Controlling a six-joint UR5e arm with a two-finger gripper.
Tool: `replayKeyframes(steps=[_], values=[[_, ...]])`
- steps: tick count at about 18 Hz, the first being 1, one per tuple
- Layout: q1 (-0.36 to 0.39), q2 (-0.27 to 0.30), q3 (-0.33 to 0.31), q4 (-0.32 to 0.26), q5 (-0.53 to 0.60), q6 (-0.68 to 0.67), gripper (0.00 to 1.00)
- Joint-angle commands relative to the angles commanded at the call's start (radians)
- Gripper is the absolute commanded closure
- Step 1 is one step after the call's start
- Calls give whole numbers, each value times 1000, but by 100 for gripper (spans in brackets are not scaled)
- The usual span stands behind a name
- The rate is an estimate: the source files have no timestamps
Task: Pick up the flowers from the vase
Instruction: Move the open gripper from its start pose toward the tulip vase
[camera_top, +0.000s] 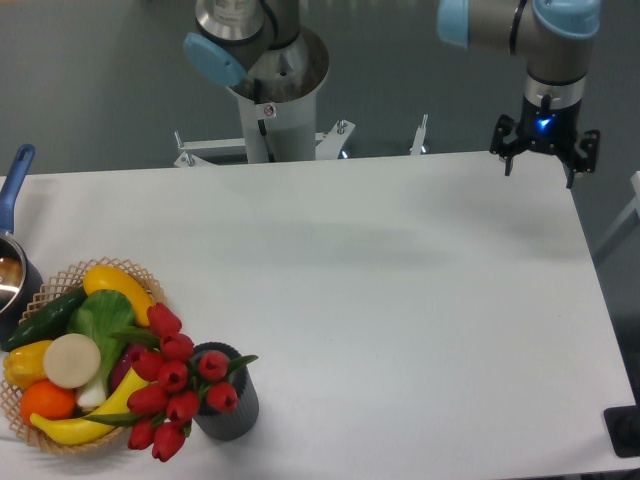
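Red tulips, the flowers (172, 385), sit lowest in the view at about seven o'clock on the white table (400, 300), their stems going into the dark grey ribbed vase (228, 408). The buds lean out to the vase's nine o'clock side and spill over the edge of a wicker basket (130, 272) that stands just beside it. That basket holds a yellow banana, a cucumber, an orange, a leafy green and other produce. At nine o'clock, at the picture's edge, a pot with a blue handle (14, 178) touches the basket's far side.

Up at two o'clock, well apart from the flowers, the gripper (540, 160) hangs over the table's far right corner. Its fingers point down and stand spread, with nothing between them. A blue light glows on the wrist above. At twelve o'clock the arm's base (270, 100) rises behind the table.
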Motion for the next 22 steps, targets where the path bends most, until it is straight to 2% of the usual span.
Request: replayKeyframes(steps=[10, 15, 22], values=[[-20, 9, -21, 9, -14, -6, 0], [-14, 32, -64, 25, -113, -12, 0], [-20, 49, -84, 26, -212, -72, 0]])
